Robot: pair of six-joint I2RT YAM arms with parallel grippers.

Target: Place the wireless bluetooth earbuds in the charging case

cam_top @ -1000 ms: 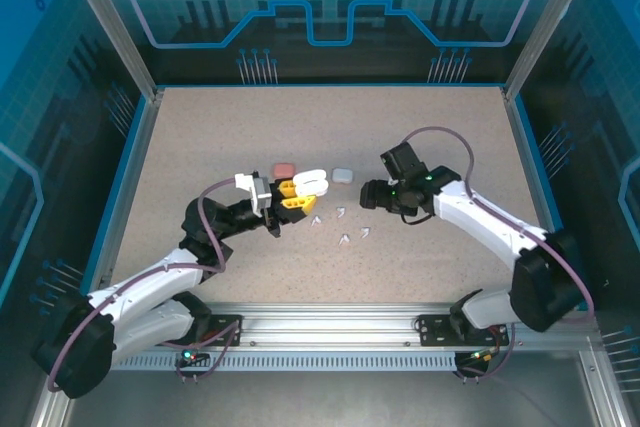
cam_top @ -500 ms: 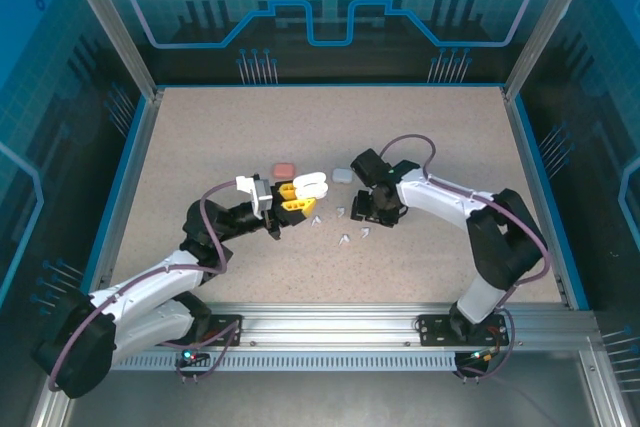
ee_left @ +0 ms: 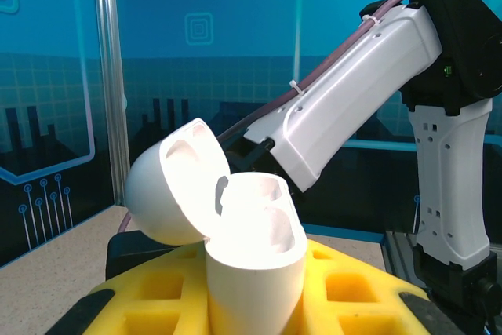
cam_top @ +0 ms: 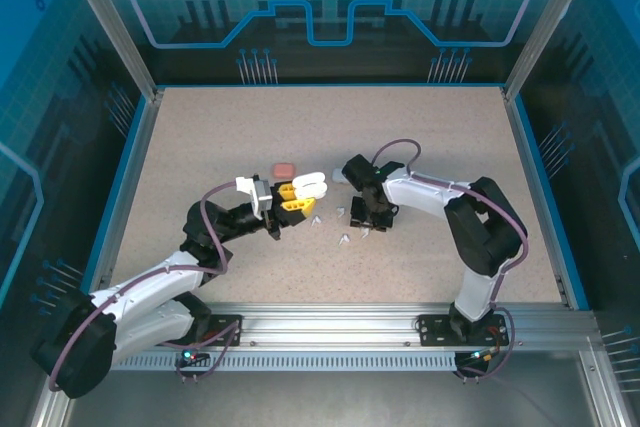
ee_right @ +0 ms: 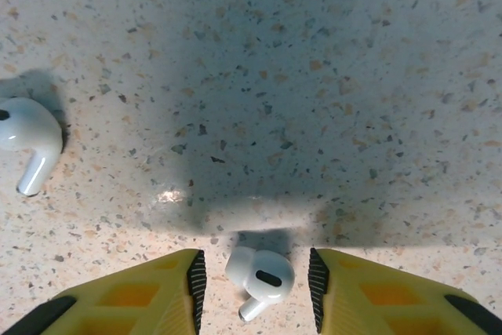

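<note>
- The left gripper [cam_top: 294, 197] grasps the glossy white pebble-shaped plastic charging case [ee_left: 255, 250] between yellow pads. The case stands upright, its lid swung open toward 10 o'clock.
- The right gripper [ee_right: 255, 284] is released, its fingers flanking a small white stemmed plastic earbud [ee_right: 261, 274] on the speckled beige tabletop [ee_right: 329, 76].
- A second white earbud [ee_right: 28, 139] lies at 10 o'clock from the first, well apart.
- A salmon-red pebble-shaped case [cam_top: 285, 168] sits at 11 o'clock from the held case.
</note>
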